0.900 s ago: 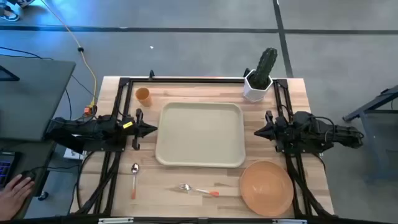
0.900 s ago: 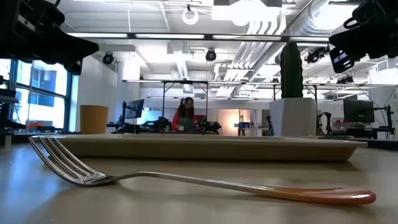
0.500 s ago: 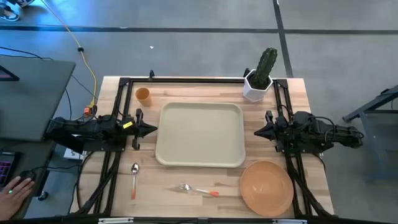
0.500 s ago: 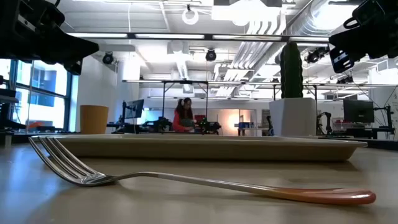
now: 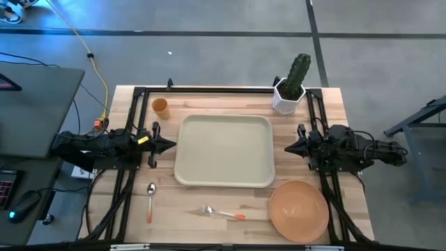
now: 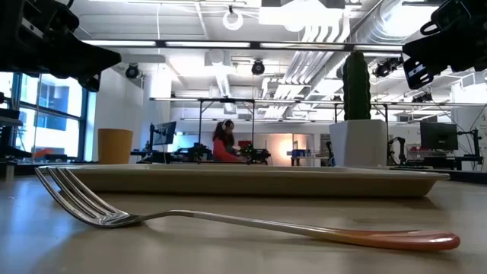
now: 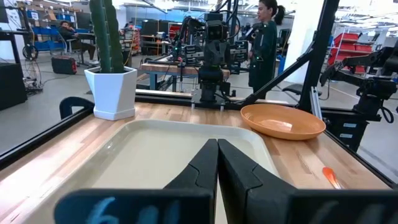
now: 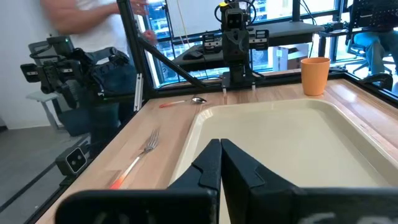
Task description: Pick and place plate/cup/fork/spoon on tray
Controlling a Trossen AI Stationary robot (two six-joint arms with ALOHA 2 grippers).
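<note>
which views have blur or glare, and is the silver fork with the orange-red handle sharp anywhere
Low view: the silver fork with the orange-red handle is sharp up close, bright ceiling lights behind. Right wrist view: a person at the table's edge is motion-blurred. Left wrist view: soft sheen on the beige rectangular plastic tray.

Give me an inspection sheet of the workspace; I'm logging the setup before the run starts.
Surface: wooden table, tray at its centre, nothing in it.
Job's things: plate by the tray's near right corner; cup at the far left; spoon and fork in front of the tray.
Clutter: potted cactus at the far right.
Grippers: left gripper and right gripper shut, flanking the tray, holding nothing.
Cables: yellow cable on the floor, far left.
Surroundings: a person at desks behind; another person beside the table.
</note>
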